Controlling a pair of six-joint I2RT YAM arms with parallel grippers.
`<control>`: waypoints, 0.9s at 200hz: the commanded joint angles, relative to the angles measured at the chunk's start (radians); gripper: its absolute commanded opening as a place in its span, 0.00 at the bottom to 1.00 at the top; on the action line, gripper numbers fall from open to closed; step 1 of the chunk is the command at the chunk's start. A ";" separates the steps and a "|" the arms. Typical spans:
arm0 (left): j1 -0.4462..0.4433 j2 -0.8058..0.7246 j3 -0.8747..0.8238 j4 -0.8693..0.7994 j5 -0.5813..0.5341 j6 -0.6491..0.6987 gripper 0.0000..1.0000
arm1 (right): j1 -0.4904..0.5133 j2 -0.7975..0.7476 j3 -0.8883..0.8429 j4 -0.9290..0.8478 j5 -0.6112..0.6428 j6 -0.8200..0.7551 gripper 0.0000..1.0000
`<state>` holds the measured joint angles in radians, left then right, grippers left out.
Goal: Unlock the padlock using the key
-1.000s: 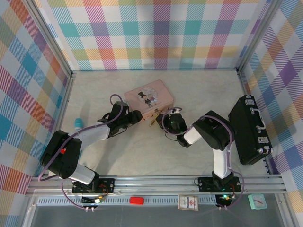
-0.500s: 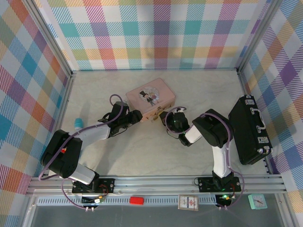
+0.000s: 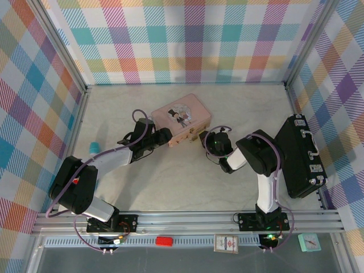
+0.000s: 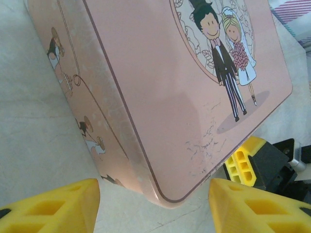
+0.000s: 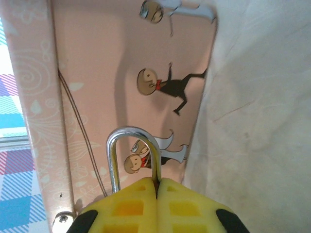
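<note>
My right gripper (image 5: 156,180) is shut on the padlock. The padlock's silver shackle (image 5: 114,145) sticks up from between the yellow fingers, which hide its body. The shackle stands against the side of the pink tin (image 5: 97,73). In the top view the right gripper (image 3: 206,136) is at the tin's (image 3: 181,118) near right corner. My left gripper (image 4: 153,194) is open, its yellow fingers (image 4: 53,206) wide apart on either side of the tin's near corner (image 4: 165,194) and not touching it. The key is hidden.
A black case (image 3: 298,156) lies along the right wall. A small teal object (image 3: 94,148) sits by the left wall. Checkered walls close in three sides. On the near rail lie a red item (image 3: 164,241), a card (image 3: 226,243) and a teal clock (image 3: 310,243).
The right gripper has moved right and away with the padlock. The pink tin has shifted a little back and right. The left fingers have spread slightly wider.
</note>
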<state>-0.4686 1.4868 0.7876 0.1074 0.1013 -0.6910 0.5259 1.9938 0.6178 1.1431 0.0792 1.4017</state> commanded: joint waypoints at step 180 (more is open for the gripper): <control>0.102 -0.718 -0.339 -0.223 -0.080 0.360 0.71 | -0.073 -1.019 -0.076 -1.383 -0.225 -0.870 0.00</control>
<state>-0.3706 0.7994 0.4885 -0.1493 0.0467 -0.3714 0.4572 1.0363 0.5068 0.0589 -0.1432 0.6655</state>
